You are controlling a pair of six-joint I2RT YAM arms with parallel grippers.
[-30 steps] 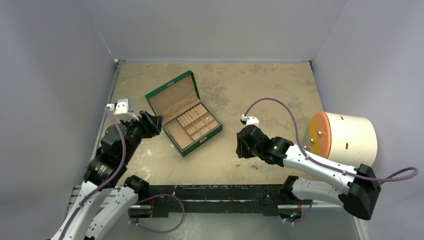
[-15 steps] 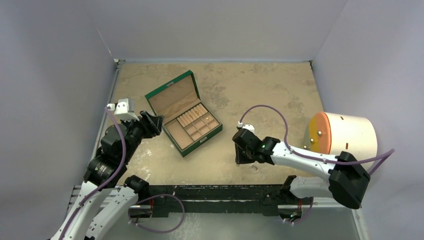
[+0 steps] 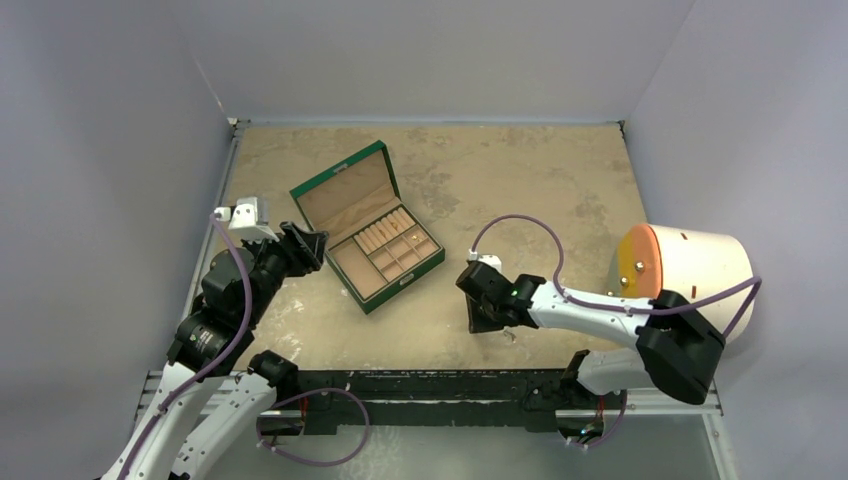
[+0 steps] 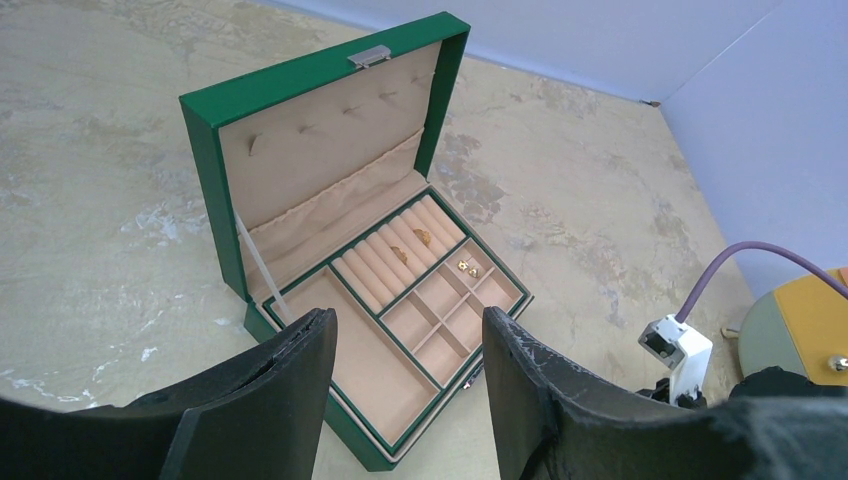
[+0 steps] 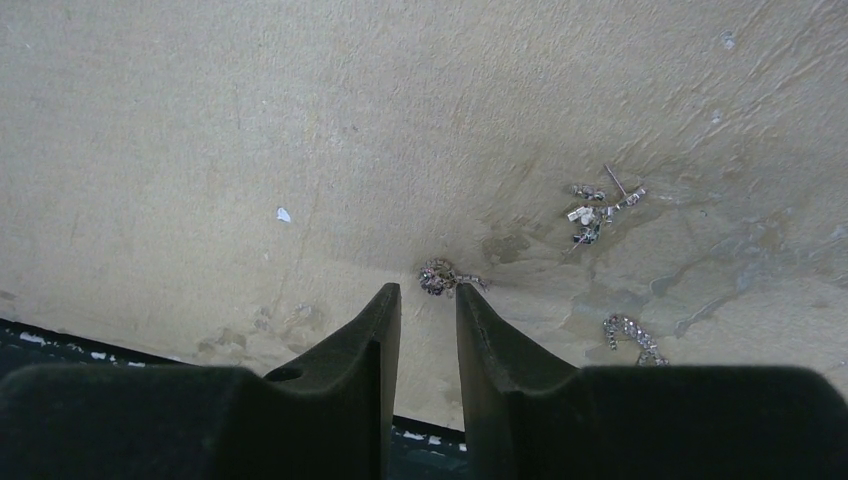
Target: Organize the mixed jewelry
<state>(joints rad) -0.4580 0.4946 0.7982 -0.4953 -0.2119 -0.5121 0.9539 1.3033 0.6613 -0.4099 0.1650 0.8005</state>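
Your right claw (image 5: 428,291) hangs low over the bench (image 5: 220,110) by its near edge, right of centre. Its fingers stand a narrow gap apart with nothing between them. A tiny silver jewelry piece (image 5: 437,276) lies on the bench just past the fingertips, and a second silver cluster (image 5: 598,205) and a third (image 5: 628,332) lie near it. Your left claw (image 4: 407,322) is open and empty, facing the open green jewelry box (image 4: 205,160) left of centre, where gold pieces (image 4: 468,267) sit in its tan compartments.
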